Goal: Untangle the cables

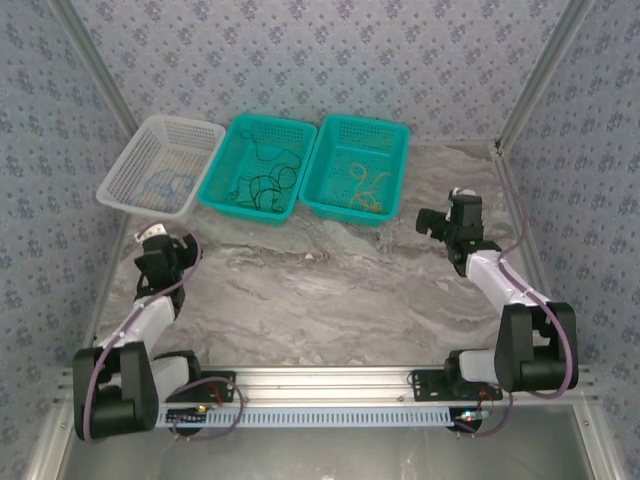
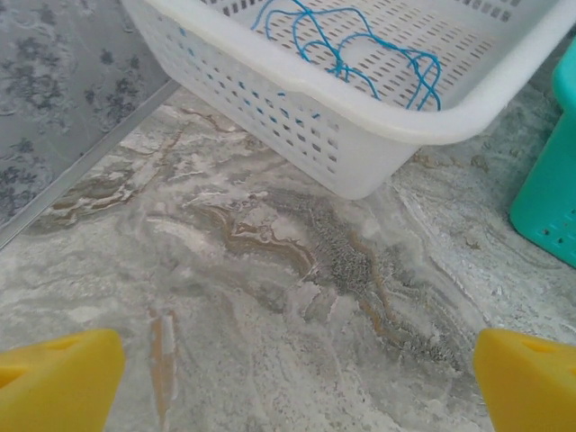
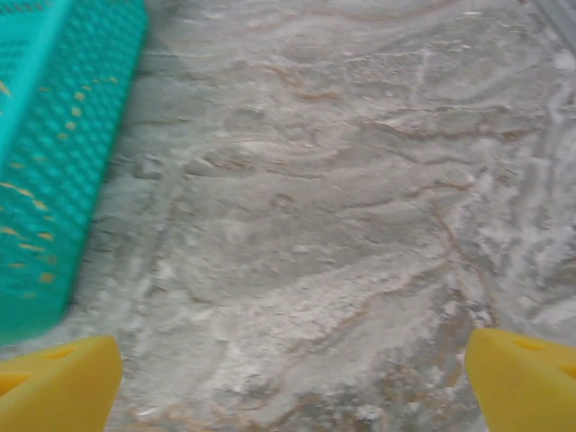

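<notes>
Item 1, the cables: three thin, limp cords, each lying loose in its own basket along the far edge of the table [image 1: 320,290].
- The blue cable [image 1: 165,183] is resting in open loops inside the white slotted plastic basket [image 1: 120,172].
- The black cable [image 1: 262,188] is curling in a small clump in the middle teal basket [image 1: 245,212].
- The yellow-tan cable [image 1: 368,188] is snaking across the floor of the right teal basket [image 1: 345,213].

One colour per basket suggests the sorting is largely finished. Whether the black clump is one cord or several I cannot tell.

Item 2, left gripper [image 2: 288,378]: it is hovering above the bare marble-patterned tabletop just in front of the white basket, its yellow wedge-shaped fingertips [image 2: 63,378] spread wide and holding nothing.

Item 3, right gripper [image 3: 288,378]: it is hanging beside the right teal basket's perforated wall, jaws likewise gaping and empty. Both seem to be standing clear because nothing is left on the table to pull apart.
</notes>
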`<state>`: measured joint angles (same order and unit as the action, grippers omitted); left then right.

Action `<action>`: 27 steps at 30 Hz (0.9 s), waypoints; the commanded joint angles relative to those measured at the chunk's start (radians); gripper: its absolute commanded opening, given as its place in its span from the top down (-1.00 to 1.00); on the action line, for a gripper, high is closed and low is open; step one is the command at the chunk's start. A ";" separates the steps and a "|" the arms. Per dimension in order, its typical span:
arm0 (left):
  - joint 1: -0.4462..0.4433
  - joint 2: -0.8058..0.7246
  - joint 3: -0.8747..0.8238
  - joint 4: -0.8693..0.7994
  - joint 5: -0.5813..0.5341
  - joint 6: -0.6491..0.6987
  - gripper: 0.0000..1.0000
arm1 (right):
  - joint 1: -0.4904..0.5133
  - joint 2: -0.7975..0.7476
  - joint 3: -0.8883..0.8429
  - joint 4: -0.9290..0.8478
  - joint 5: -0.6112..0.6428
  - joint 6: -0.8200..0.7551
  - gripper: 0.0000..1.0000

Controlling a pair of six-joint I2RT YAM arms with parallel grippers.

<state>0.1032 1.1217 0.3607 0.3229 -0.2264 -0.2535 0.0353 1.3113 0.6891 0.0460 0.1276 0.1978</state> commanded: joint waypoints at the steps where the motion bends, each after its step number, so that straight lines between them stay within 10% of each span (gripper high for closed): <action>1: 0.006 0.086 0.008 0.121 0.076 0.054 -0.98 | -0.023 -0.015 -0.086 0.162 0.106 -0.084 -1.00; 20: -0.024 0.431 -0.054 0.733 0.300 0.192 -0.99 | -0.105 0.057 -0.257 0.529 -0.192 -0.163 -1.00; 27: -0.120 0.411 0.019 0.552 -0.047 0.179 -0.99 | -0.105 0.102 -0.297 0.679 -0.160 -0.197 -1.00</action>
<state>0.0139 1.5337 0.3500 0.8486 -0.1112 -0.0898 -0.0662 1.3876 0.4206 0.6106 -0.0395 0.0349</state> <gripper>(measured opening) 0.994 0.999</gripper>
